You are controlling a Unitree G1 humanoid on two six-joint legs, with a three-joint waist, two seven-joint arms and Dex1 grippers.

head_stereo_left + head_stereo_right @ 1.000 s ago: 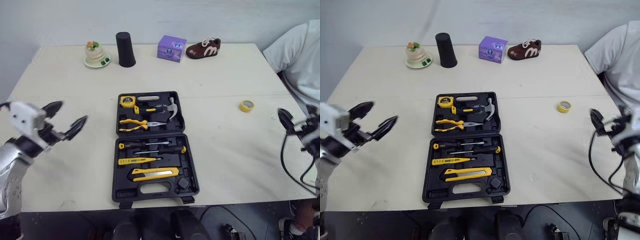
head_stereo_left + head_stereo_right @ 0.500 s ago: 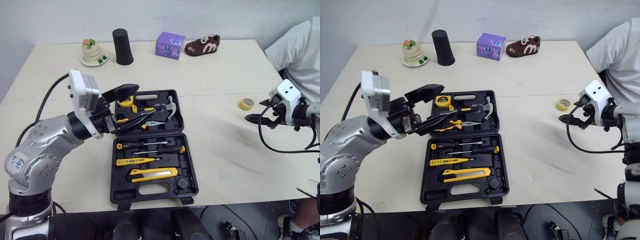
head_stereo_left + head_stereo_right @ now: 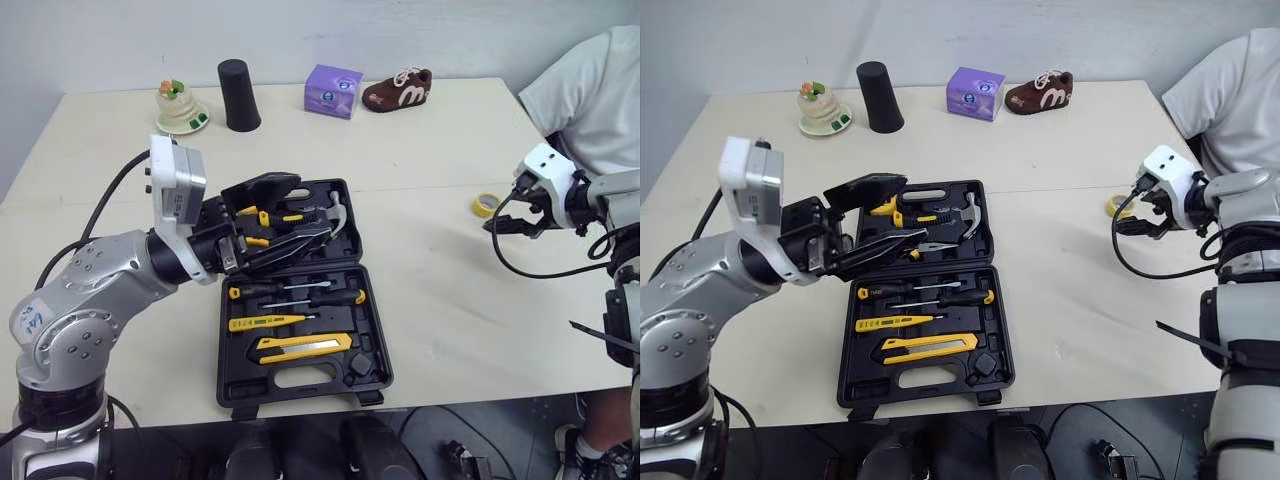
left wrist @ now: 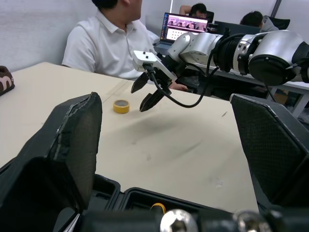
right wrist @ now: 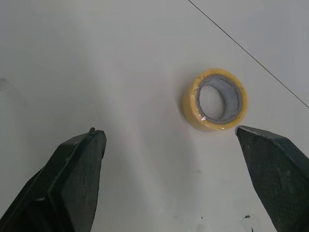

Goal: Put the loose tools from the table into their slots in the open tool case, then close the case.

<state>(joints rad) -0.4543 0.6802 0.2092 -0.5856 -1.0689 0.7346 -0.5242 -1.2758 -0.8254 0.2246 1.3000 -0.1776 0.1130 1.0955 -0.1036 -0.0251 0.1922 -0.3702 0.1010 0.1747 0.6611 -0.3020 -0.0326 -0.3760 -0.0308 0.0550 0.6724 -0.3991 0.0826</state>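
Note:
The black tool case (image 3: 232,378) lies open at the table's middle. Its far half holds a tape measure, pliers and a hammer (image 3: 338,213); its near half holds screwdrivers (image 3: 300,297), a yellow tester and a utility knife (image 3: 305,346). My left gripper (image 3: 313,207) hovers open over the far half with nothing between its fingers (image 4: 67,154). A yellow tape roll (image 5: 216,99) lies loose on the table to the right of the case. My right gripper (image 3: 502,214) stands open just beside and above the tape roll (image 3: 485,205), not touching it.
Along the far edge stand a white figurine dish (image 3: 178,108), a black cup (image 3: 238,81), a purple box (image 3: 333,91) and a brown shoe (image 3: 396,90). A person in a white shirt (image 3: 590,90) sits at the table's right side, close to my right arm.
My left arm swung from the table's left side to over the case's far half. My right gripper came in from the right edge to the tape roll. Both stayed open.

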